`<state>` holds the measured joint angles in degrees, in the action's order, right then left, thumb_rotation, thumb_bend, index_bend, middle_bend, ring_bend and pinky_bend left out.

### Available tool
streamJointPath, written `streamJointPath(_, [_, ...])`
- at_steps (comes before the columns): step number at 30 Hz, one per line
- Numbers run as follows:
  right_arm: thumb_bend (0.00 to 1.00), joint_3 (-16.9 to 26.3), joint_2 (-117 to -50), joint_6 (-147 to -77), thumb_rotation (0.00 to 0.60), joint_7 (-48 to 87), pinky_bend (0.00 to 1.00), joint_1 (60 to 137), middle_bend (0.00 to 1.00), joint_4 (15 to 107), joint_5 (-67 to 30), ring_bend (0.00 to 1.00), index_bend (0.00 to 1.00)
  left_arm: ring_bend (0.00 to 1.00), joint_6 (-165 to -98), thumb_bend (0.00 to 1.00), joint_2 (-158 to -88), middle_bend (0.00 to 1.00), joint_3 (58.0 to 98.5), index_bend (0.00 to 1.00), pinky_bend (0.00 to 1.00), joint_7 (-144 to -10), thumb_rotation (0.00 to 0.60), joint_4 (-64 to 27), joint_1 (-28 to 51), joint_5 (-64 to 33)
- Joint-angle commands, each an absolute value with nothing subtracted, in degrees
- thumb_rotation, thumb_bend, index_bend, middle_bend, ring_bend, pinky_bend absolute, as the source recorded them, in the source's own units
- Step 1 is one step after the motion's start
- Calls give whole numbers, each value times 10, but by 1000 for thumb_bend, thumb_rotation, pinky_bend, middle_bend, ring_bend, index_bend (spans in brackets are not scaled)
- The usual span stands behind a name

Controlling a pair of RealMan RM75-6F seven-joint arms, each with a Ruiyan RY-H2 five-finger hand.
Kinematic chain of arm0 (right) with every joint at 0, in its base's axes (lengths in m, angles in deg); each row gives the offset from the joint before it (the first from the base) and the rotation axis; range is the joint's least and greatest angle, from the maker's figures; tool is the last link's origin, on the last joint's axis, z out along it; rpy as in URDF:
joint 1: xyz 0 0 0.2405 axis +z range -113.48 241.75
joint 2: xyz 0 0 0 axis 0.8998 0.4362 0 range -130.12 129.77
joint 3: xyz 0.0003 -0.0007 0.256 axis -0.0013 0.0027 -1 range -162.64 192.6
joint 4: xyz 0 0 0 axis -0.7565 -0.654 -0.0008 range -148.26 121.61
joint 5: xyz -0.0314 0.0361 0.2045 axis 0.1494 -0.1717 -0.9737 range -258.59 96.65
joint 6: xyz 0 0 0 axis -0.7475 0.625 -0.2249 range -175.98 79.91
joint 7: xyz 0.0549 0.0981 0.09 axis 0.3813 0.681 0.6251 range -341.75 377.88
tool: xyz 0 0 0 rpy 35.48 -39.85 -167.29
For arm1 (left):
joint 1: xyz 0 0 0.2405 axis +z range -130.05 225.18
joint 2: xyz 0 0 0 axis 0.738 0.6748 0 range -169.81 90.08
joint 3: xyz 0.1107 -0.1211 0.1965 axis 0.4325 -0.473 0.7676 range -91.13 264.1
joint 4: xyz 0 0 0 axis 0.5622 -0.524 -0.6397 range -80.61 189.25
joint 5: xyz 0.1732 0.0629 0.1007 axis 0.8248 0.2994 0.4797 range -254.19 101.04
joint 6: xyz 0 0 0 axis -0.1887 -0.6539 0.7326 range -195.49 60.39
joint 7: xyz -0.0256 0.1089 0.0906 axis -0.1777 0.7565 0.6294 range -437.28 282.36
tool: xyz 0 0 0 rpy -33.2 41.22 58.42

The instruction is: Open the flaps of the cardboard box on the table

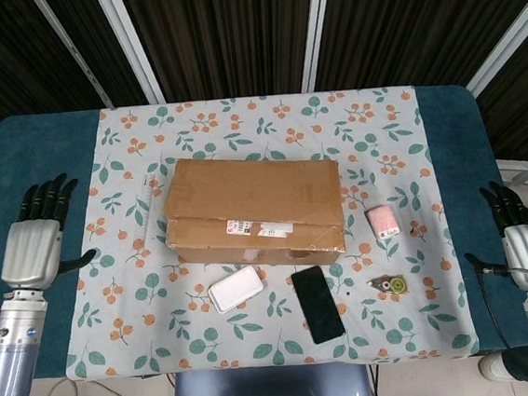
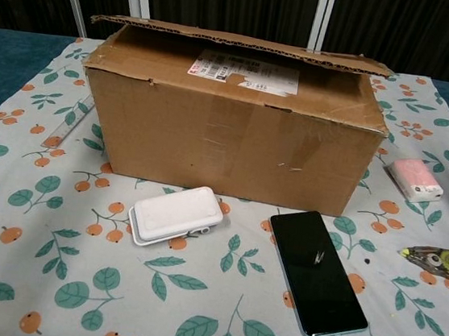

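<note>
A brown cardboard box (image 1: 254,206) (image 2: 234,120) stands in the middle of the flowered cloth, its top flaps folded down; the far flap (image 2: 239,43) lifts slightly at its edge, and the near flap carries a white label (image 2: 243,71). My left hand (image 1: 35,248) hovers over the teal table left of the box, fingers spread, holding nothing. My right hand (image 1: 524,238) stays at the table's right edge, fingers spread and empty. Neither hand touches the box. The chest view shows no hand.
In front of the box lie a white case (image 1: 235,289) (image 2: 174,215) and a black phone (image 1: 317,303) (image 2: 316,272). A pink block (image 1: 381,220) (image 2: 416,178) and a tape dispenser (image 1: 390,285) (image 2: 437,259) sit to the right. A ruler (image 1: 147,202) lies left of the box.
</note>
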<state>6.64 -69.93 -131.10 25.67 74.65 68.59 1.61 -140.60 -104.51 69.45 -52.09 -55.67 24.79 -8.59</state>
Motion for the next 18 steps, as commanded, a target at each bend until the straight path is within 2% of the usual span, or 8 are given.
streamJointPath(1, [203,66,-700,-1308,600,258,221,747,0,687,14,15,0,0,-1376,117,-1067,0,675,0,13,-481,600,-557,205,-129])
streamJointPath(18, [211,61,-696,-1290,600,276,221,748,0,700,-4,16,0,0,-1334,136,-1145,0,655,0,13,-385,600,-511,77,-231])
